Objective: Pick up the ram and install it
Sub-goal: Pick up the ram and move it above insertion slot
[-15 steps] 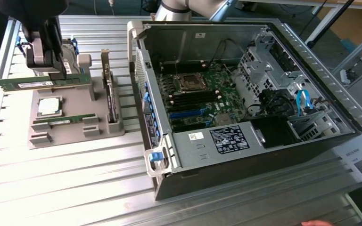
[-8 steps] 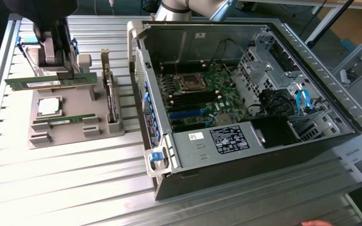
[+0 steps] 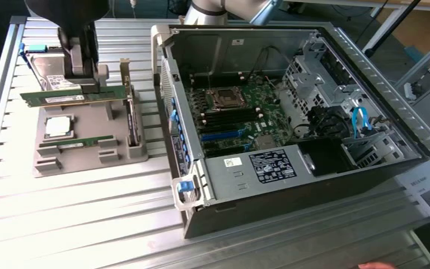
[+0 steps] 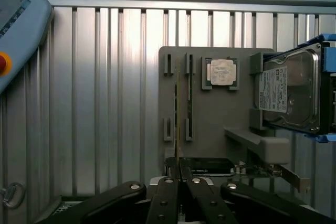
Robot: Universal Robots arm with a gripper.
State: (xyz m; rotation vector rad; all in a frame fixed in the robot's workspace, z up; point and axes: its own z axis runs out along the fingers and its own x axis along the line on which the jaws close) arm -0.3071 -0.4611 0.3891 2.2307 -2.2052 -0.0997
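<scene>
Thin green ram (image 3: 73, 97), apparently between fingers (image 4: 167, 198)

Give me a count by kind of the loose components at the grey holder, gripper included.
Ram: 2 (gripped ram in the gripper, second ram in the holder)
Processor: 1
Hard drive: 1
Expansion card: 1
Total: 5
</scene>
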